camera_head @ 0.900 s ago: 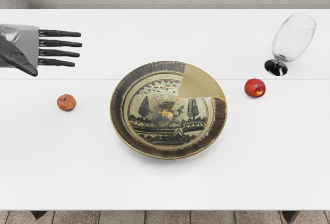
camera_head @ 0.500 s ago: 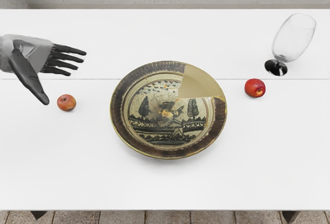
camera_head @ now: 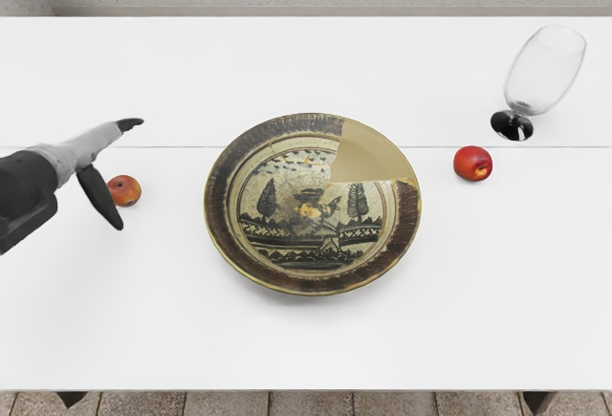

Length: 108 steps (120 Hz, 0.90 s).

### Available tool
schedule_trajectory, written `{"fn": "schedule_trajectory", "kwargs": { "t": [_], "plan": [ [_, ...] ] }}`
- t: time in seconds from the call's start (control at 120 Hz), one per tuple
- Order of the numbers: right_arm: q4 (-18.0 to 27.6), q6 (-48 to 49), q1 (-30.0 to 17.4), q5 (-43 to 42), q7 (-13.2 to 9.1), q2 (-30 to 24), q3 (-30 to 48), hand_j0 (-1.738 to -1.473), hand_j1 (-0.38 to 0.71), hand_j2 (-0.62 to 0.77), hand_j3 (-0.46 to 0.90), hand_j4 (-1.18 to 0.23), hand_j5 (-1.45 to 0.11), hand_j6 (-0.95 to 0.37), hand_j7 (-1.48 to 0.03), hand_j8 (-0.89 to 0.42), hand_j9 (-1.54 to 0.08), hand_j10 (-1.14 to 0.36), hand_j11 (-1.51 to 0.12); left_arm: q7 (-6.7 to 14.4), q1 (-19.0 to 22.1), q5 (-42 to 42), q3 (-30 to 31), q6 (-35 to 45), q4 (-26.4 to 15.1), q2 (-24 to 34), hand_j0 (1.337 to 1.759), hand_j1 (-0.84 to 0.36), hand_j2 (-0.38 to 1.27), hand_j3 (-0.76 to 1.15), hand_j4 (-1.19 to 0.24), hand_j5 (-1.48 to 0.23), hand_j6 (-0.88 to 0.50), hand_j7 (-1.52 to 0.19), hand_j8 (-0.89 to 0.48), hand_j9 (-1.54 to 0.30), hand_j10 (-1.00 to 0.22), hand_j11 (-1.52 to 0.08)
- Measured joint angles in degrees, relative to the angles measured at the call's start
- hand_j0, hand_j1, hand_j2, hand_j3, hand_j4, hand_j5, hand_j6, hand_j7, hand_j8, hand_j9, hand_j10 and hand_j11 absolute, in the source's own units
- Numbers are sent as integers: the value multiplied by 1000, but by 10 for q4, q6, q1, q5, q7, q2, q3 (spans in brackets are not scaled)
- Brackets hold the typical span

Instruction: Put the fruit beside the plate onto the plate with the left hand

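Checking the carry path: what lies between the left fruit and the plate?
Only bare white table. In the head view nothing stands between the left fruit and the plate rim; the robot hand is on the fruit's other side.

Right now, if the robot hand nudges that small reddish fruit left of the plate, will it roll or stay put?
The small fruit looks round with smooth skin, so it would probably roll on the flat table if pushed. It seems firm and small, likely light and stiff enough to grip, though perhaps slippery.
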Motion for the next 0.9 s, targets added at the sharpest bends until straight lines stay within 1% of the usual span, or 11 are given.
{"fn": "schedule_trajectory", "kwargs": {
  "t": [0.083,0.158,0.283,0.392,0.633,0.692,0.9],
  "plan": [
    [0,0,0,0,0,0,0,-1658,-349,0,0,0,0,-1,0,0,0,0,0,0,14,28,0,25,3,-9,1658,308,10,0,-42,-48,-44,-48,-44,-47,-42,-47],
    [0,0,0,0,0,0,1,-1658,-349,0,0,0,0,-1,0,0,0,0,0,0,17,40,0,44,5,-11,1658,313,10,0,-38,-43,-40,-43,-40,-42,-38,-42],
    [0,0,0,1,0,0,2,-1658,-349,0,0,0,0,-1,0,0,0,0,0,0,34,48,1,63,20,-39,1658,310,11,0,-41,-47,-43,-46,-42,-46,-40,-46],
    [0,0,0,1,0,0,1,-1658,-349,0,0,0,0,-1,0,0,0,0,0,0,45,49,1,70,26,-40,1658,271,17,0,-73,-89,-75,-89,-75,-88,-73,-88],
    [0,0,0,1,0,0,1,-1658,-349,0,0,0,0,-1,0,0,0,0,0,0,58,48,0,87,29,-42,1658,181,32,0,-148,-186,-150,-186,-149,-186,-147,-185],
    [0,0,0,1,0,0,1,-1658,-349,0,0,0,0,-1,0,0,0,0,0,0,71,47,0,89,29,-40,1658,152,38,0,-173,-218,-174,-218,-174,-217,-172,-217],
    [0,-1,1,1,0,0,1,-1658,-349,0,0,0,0,-1,0,0,0,0,0,0,75,45,-5,92,28,-35,1658,103,46,0,-214,-271,-215,-271,-215,-271,-213,-270]
  ]
}}
